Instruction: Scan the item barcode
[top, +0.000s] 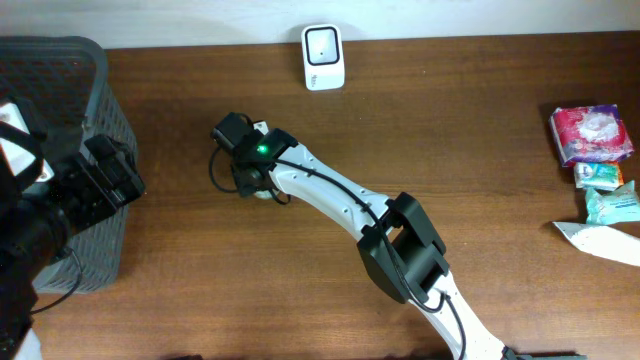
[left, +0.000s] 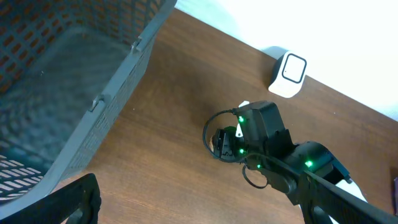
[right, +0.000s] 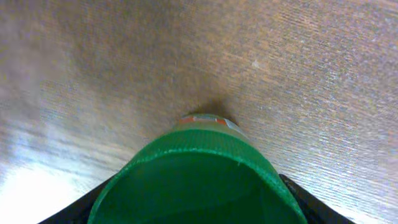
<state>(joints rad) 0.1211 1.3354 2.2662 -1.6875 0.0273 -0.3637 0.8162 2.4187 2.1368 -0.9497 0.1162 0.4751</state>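
The item is a bottle with a wide green cap (right: 199, 180). In the right wrist view the cap fills the space between my fingers, and a bit of orange-and-white label shows below it. My right gripper (top: 250, 180) stands over the bottle at the table's left-middle, closing around the cap, one black finger on each side. From above the bottle is almost hidden under that gripper. The white barcode scanner (top: 323, 57) stands at the far edge, also the white scanner (left: 288, 74). My left gripper (top: 112, 172) hovers open and empty beside the basket.
A grey mesh basket (top: 80, 60) fills the left end of the table. A red-and-white packet (top: 590, 135), small teal packets (top: 610, 200) and a white wrapper (top: 600, 240) lie at the right edge. The right arm (top: 400, 245) stretches diagonally across the middle.
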